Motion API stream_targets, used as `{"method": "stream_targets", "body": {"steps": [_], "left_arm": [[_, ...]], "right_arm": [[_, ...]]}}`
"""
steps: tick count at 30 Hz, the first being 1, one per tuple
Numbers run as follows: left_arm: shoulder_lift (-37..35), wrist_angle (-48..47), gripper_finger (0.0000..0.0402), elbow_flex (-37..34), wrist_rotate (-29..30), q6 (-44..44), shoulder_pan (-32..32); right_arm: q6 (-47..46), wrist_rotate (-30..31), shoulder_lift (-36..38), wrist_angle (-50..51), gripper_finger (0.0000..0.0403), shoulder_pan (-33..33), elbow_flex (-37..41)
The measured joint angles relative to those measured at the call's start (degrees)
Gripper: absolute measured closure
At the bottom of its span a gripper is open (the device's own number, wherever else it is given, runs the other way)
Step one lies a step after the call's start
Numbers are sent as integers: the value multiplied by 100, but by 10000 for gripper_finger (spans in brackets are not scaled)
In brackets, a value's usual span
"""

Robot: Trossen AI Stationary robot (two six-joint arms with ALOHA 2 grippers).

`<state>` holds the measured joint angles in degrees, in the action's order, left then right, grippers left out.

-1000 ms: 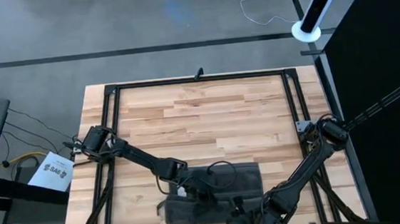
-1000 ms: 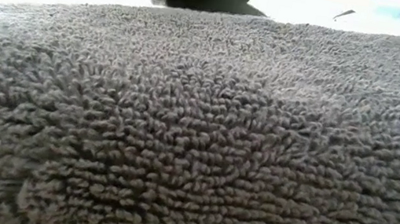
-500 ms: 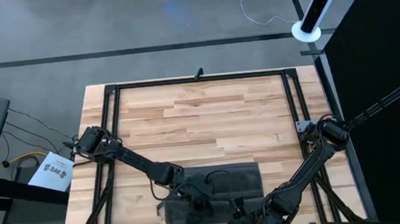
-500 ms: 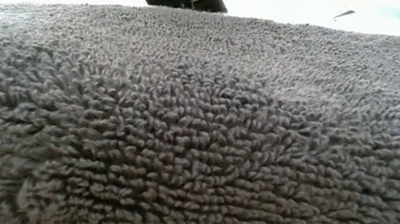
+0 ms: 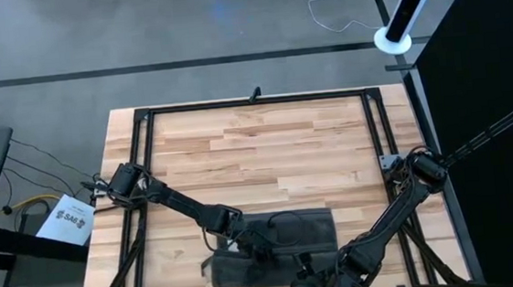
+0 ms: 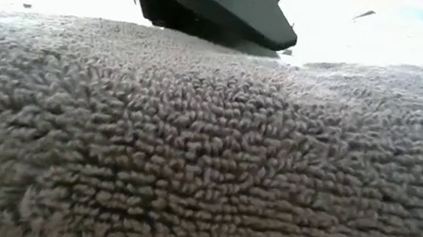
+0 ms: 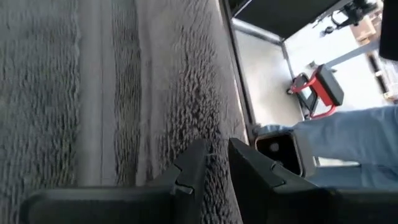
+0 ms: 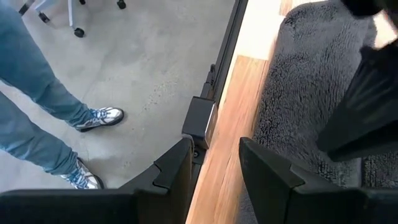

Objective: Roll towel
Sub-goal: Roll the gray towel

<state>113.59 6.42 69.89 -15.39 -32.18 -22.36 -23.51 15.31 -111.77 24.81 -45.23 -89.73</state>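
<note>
The dark grey terry towel (image 5: 282,238) lies in a folded heap on the wooden table near its near edge, and it fills the low view (image 6: 205,160). My left gripper (image 5: 249,249) is over the towel's left part, its fingers nearly together on the cloth (image 7: 216,152). My right gripper (image 5: 309,281) is at the near edge beside the towel. It is open and empty (image 8: 214,155), with the towel (image 8: 311,74) off to one side of it. My left gripper pinches the towel's edge (image 7: 214,134) between its two fingers, which lie low along the cloth. One layer or several, I cannot tell. The towel rests on the table around the hold.
A black metal frame (image 5: 253,102) runs around the table. A small black box (image 8: 199,121) sits on the frame at the near edge. A person in jeans and sneakers (image 8: 93,118) stands on the floor just beyond that edge. Bare wood (image 5: 257,153) lies on the far side of the towel.
My left gripper went toward the table's near edge over the towel, then drew back a little. In the low view it now shows larger and lower over the cloth. The towel's top outline has sunk on the right under it.
</note>
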Motion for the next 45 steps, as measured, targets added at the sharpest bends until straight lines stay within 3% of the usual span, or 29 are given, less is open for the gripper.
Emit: {"method": "stream_targets", "body": {"steps": [12,18,32,41,45], "left_arm": [[161,-505,345,-2,73,251,254],[303,-530,345,0,38,370,379],[384,-555,345,0,-222,564,467],[384,-567,345,0,-237,540,480],[384,-573,345,0,-250,511,486]], "right_arm": [[395,-9,-1,47,280,30,0],[501,375,-3,242,275,178,175],[1240,428,-9,-401,147,315,689],[2537,569,-604,-859,138,365,755],[2674,1206,-945,-831,138,351,743]]}}
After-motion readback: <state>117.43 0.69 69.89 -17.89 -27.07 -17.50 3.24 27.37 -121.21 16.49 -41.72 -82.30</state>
